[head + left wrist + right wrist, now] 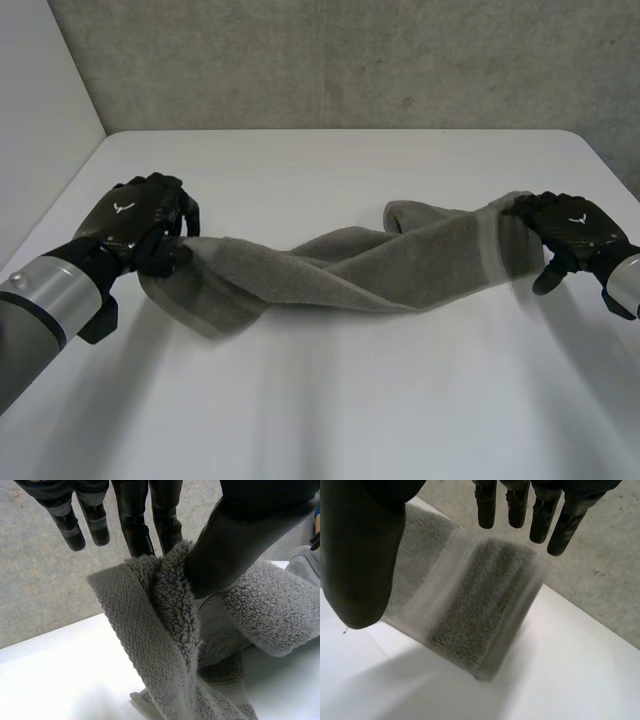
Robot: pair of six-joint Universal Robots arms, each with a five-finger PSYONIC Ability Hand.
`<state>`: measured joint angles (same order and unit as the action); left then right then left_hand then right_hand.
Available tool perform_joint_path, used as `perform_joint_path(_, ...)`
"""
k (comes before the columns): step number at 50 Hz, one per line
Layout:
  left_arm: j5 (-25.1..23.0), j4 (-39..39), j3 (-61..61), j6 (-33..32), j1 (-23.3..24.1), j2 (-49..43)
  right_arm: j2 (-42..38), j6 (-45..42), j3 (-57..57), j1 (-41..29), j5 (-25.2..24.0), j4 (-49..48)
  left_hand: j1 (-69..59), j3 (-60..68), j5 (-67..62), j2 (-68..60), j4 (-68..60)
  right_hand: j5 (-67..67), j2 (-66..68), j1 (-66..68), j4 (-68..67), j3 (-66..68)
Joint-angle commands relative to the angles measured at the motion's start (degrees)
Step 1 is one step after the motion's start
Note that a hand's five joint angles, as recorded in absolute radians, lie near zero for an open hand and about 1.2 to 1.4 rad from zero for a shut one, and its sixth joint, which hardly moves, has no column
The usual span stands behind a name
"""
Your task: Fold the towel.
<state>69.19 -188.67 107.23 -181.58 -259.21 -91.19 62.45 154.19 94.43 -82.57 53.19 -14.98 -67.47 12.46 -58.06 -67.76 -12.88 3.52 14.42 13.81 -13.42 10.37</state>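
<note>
Folding step: judged as spreading out, ahead of fold 1.
Table [330,400]: white, carrying the twisted middle.
Towel [340,270]: grey, strung between 2 hands, both ends raised.
Left hand [135,220]: thumb pinching the left end against fingers.
Right hand [575,230]: fingers straight, gripping nothing; right end loose just beneath.
Next move: probably grasping the right end, then untwisting.
Views: wrist views show the pinch and the slack fingers; head view shows the twist.

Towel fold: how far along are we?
Done: nothing folded yet. The towel lies as a twisted rope across the table. In hand: the left hand pinches one end, raised off the table. The right hand is at the other end, fingers straight, no grip evident. Left: untwist, spread flat, then fold.
</note>
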Motion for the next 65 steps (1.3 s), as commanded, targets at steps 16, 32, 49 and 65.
perform_joint_path(16,0.0,-1.1,0.1,0.0,0.3,-0.8,-8.1,0.9,-11.3,3.6,4.2,10.8,2.2,-2.5,2.8,2.5,2.9,7.2,6.3,6.9,3.4,-0.4)
perform_joint_path(32,0.0,-1.6,0.0,0.0,0.5,-2.4,-13.2,7.4,-16.5,3.0,4.3,11.2,3.3,-2.5,3.8,3.5,2.9,14.6,13.7,14.3,3.4,-0.4)
perform_joint_path(49,0.0,-2.0,0.0,0.0,0.4,-3.6,-18.2,9.3,-22.3,1.4,5.5,11.4,5.1,-2.5,5.7,5.4,2.9,15.7,14.8,15.5,3.4,-0.4)
perform_joint_path(65,0.0,-2.0,0.0,0.0,0.5,-3.6,-21.6,9.3,-26.8,0.6,6.3,12.3,5.8,-2.5,6.4,6.1,2.9,27.2,26.3,26.9,3.4,-0.4)
